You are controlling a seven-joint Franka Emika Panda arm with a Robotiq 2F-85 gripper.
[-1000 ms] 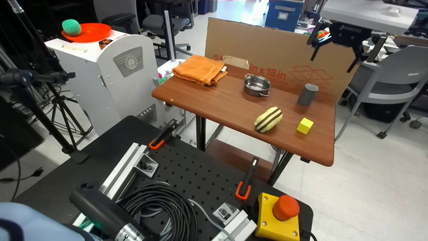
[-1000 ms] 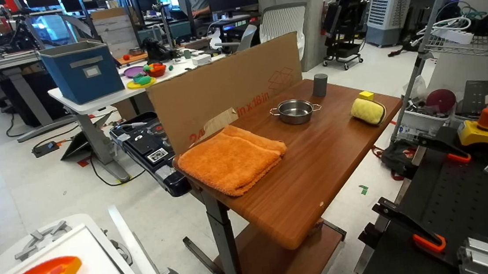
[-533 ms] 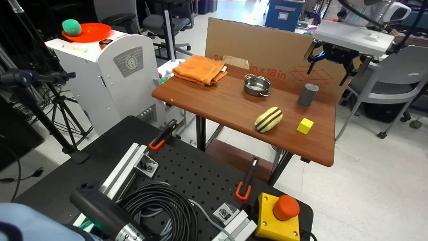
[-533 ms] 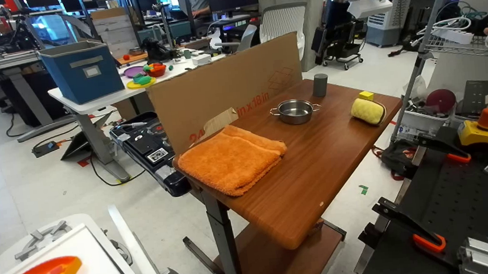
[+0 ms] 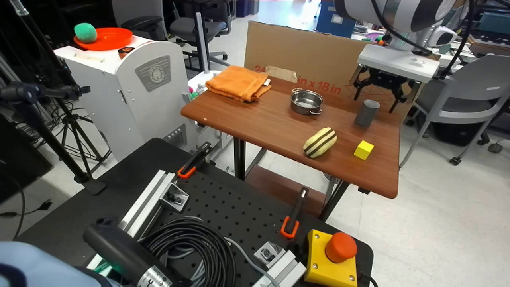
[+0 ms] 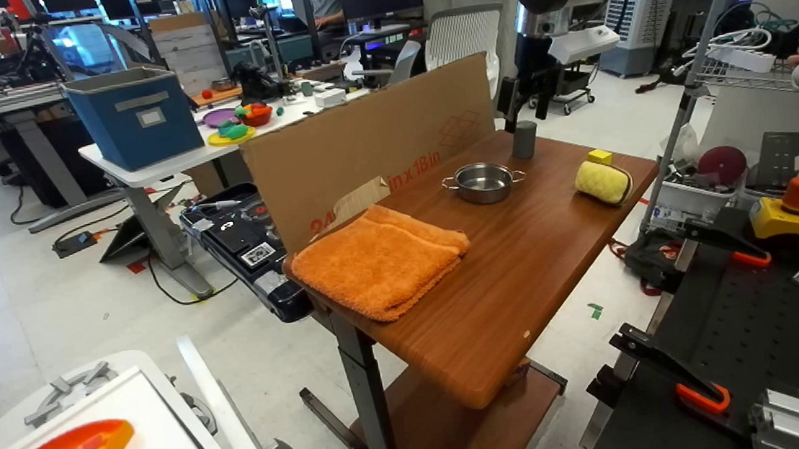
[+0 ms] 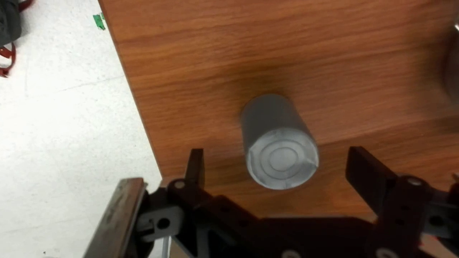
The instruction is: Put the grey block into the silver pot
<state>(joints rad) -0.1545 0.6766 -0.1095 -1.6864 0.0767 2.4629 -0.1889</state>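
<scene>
The grey block (image 5: 366, 114) stands upright on the brown table near the cardboard; it also shows in an exterior view (image 6: 524, 143). In the wrist view the grey block (image 7: 282, 159) shows its round, ringed top. My gripper (image 5: 373, 105) is open and empty, just above and behind the block in this exterior view. In the wrist view the gripper's (image 7: 275, 149) fingers stand wide on both sides of the block's top, with gaps and no visible contact. The silver pot (image 5: 301, 109) stands upright with nothing in it; it also shows in an exterior view (image 6: 485, 194).
A yellow cube (image 5: 363, 150) and a yellow-and-black striped piece (image 5: 320, 142) lie nearer the table's front edge. A folded orange towel (image 5: 238, 84) lies at the far end. A cardboard sheet (image 5: 291, 52) stands along the back edge of the table (image 5: 255, 123).
The arm has come down and, in an exterior view, leftward, bringing the open gripper close over the grey block. It has entered from the top in an exterior view. The objects have not moved.
</scene>
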